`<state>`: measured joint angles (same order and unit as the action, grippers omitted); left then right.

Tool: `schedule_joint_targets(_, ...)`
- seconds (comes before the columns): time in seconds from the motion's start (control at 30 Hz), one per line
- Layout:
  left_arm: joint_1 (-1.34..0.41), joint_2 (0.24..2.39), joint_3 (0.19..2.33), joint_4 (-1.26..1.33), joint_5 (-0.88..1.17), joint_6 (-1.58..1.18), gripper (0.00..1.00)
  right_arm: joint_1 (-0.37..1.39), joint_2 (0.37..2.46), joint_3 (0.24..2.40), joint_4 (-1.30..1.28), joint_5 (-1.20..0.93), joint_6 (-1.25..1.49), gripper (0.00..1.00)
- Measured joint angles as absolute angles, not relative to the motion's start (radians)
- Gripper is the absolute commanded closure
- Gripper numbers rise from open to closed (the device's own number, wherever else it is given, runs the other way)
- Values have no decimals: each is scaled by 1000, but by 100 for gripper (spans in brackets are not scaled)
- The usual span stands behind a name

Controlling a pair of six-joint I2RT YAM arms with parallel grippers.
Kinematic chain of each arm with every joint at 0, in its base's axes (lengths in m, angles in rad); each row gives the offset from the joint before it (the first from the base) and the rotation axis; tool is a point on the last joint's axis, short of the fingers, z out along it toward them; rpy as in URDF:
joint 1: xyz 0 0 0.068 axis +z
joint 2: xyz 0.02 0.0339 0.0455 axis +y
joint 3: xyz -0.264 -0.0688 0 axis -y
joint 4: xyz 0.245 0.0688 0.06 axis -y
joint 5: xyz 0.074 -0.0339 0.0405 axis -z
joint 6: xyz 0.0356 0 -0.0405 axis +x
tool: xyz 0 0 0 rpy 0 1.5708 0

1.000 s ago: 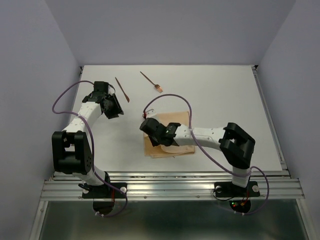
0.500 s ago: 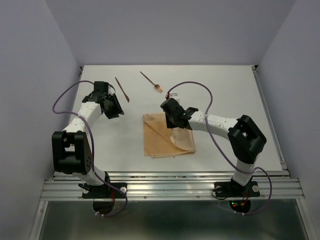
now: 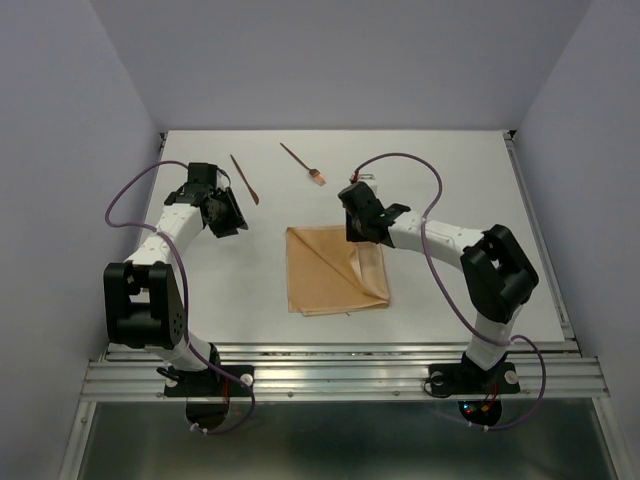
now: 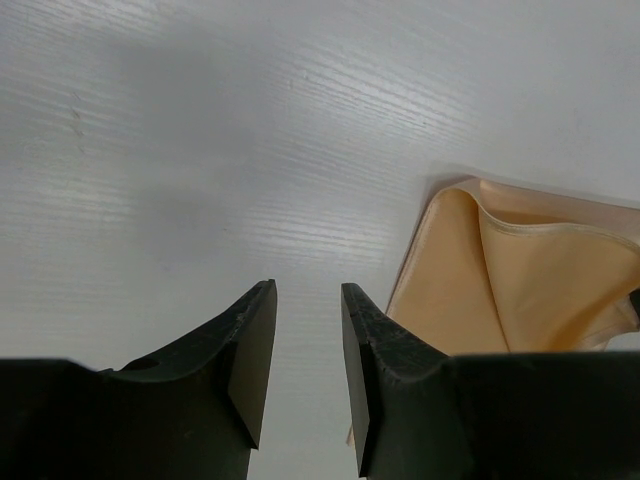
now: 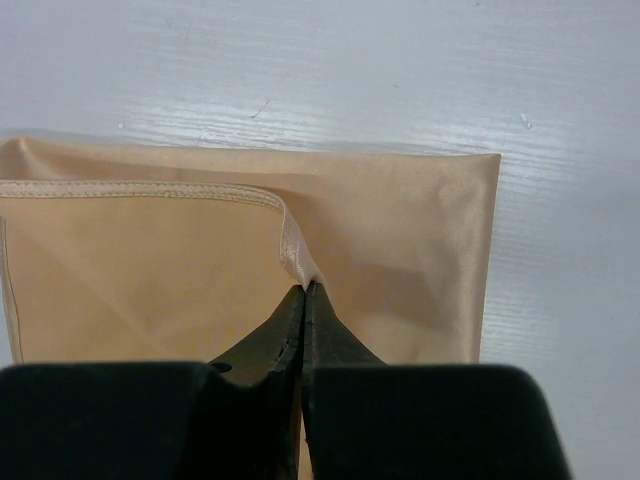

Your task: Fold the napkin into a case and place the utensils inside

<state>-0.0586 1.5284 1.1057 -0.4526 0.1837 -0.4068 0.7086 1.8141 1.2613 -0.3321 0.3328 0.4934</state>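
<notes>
well, napkin (image 5: 400, 230) in right pincer (image 5: 304, 291)

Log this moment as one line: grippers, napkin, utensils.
left gripper: open, empty, above table | right gripper: shut on napkin hem | napkin: partly folded, on table | utensils: both on table beyond napkin

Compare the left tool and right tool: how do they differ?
Left tool is open with nothing between its fingers; right tool is shut, pinching a hem of the napkin. Left tool hangs over the table, off the napkin; right tool sits over the napkin itself. Both have dark fingers.
</notes>
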Motion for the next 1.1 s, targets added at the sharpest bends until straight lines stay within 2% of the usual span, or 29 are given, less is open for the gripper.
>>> schedule_joint_targets(0.43, -59, 1528, 1106, -453, 183, -404, 57, 685, 1840, 1261, -329, 334, 487, 98)
schedule_joint_targets(0.6, -59, 1528, 1106, -453, 184, -404, 57, 680, 1853, 1261, -329, 336, 483, 94)
schedule_joint_targets(0.67, -59, 1528, 1106, -453, 183, -404, 57, 679, 1856, 1261, -329, 337, 482, 84)
schedule_joint_targets(0.77, -59, 1528, 1105, -453, 184, -404, 57, 679, 1856, 1261, -328, 340, 476, 59)
schedule_joint_targets(0.8, -59, 1528, 1105, -453, 184, -404, 57, 679, 1856, 1261, -328, 344, 476, 54)
schedule_joint_targets(1.1, -64, 1528, 1089, -445, 190, -403, 59, 645, 1836, 1259, -329, 374, 476, 52)
